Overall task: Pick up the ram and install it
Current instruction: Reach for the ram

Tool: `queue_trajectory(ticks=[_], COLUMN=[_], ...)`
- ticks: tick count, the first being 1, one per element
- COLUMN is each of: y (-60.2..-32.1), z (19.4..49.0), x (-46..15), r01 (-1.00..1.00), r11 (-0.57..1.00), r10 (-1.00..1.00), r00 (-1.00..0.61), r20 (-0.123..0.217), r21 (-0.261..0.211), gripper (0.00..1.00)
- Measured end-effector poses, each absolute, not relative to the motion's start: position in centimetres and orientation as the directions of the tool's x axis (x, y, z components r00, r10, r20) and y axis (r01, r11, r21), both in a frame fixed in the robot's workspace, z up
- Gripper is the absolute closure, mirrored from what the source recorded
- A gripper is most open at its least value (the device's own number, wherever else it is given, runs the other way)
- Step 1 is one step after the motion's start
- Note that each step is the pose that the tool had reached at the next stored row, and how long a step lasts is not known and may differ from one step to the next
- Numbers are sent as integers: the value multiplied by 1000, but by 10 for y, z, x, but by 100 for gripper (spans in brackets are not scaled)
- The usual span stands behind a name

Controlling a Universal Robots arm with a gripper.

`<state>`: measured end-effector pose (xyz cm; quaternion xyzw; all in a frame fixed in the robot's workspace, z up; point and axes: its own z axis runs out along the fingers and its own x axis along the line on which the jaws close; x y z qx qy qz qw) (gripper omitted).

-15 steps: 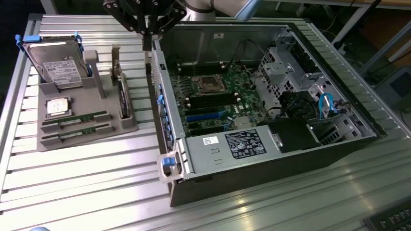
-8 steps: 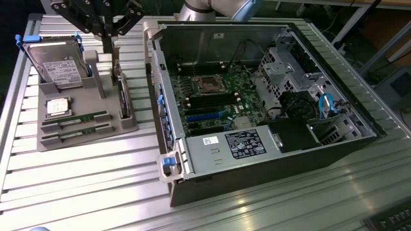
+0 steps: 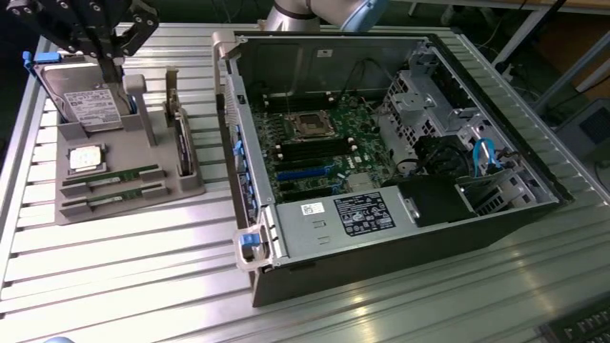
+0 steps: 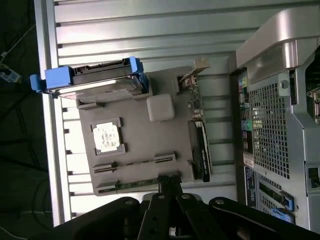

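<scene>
Exterior view: a table of ribbed aluminium slats fills the scene, with dark floor, cables and frame legs beyond its far edge. Toward the exterior view's left a grey holder carries a leaning hard drive and a square processor. To the exterior view's right lies an open computer case, its motherboard exposed. The ram is a thin green strip dotted with dark chips, lying in the holder's outermost slot. A second stick lies just beside it, between it and the processor. The gripper hangs high above the ram end of the holder, well apart from the ram, its black fingers pressed together on nothing. Wrist view: the same slatted table and the holder are seen from above, with the blue-railed hard drive and the case's perforated wall alongside. The ram shows as a narrow greenish line in its slot, the second stick parallel to it. The gripper has its tips closed and empty, lined up over the end of the ram's slot.
</scene>
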<state>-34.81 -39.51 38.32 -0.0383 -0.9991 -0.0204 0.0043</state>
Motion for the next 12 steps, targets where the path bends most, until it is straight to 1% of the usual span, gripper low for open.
queue_trajectory(ticks=[3, 12], y=[-394, -394], z=[381, 380], x=[-379, -384], r01=[77, 77], r11=[996, 996], r10=[76, 76], r00=[-997, -997], r20=[10, 11], r21=[40, 40], gripper=[89, 89])
